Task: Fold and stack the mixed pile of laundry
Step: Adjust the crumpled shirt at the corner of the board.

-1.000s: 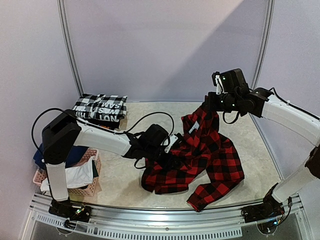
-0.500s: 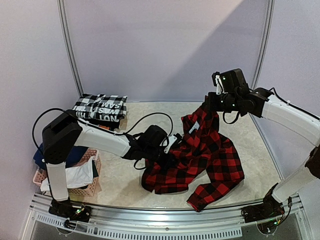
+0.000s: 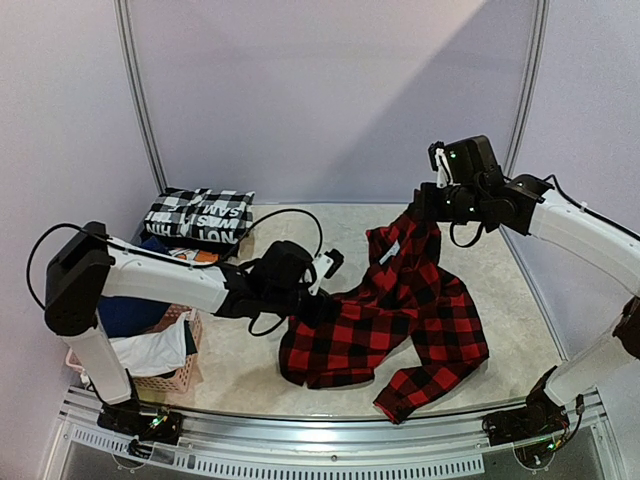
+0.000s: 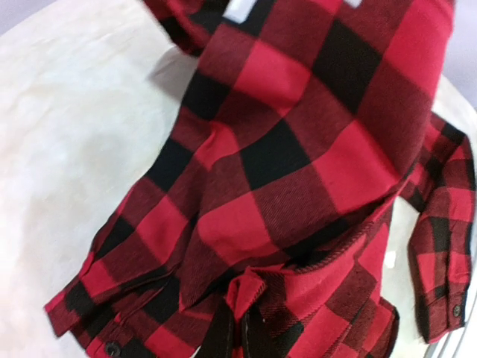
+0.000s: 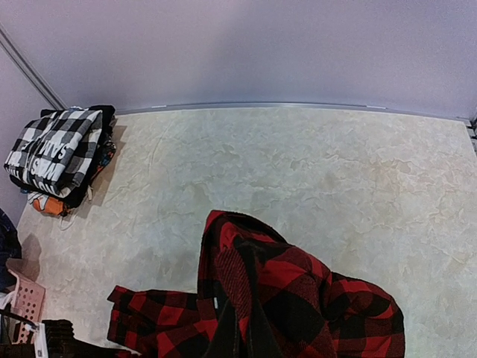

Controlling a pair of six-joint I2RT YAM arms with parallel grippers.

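Right of the basket [image 3: 182,378], the shirt [image 3: 400,310] sprawls on the surface [image 3: 240,360], partly lifted. The left end effector [image 3: 316,296] is pressed together on its basket-side edge (fabric bunched between the fingers). The right end effector [image 3: 420,212] pinches the end farthest from the basket, held high. Folded garments [image 3: 200,215] sit just behind the basket; more clothes [image 3: 150,352] fill it.

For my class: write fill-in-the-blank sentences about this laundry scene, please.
1. The red-and-black plaid shirt hangs from the raised ___ pincer.
2. The left pincer is ___ on that shirt's edge.
3. The folded black-and-white checked garment sits at the table's far ___ corner.
Missing words: right; shut; left.
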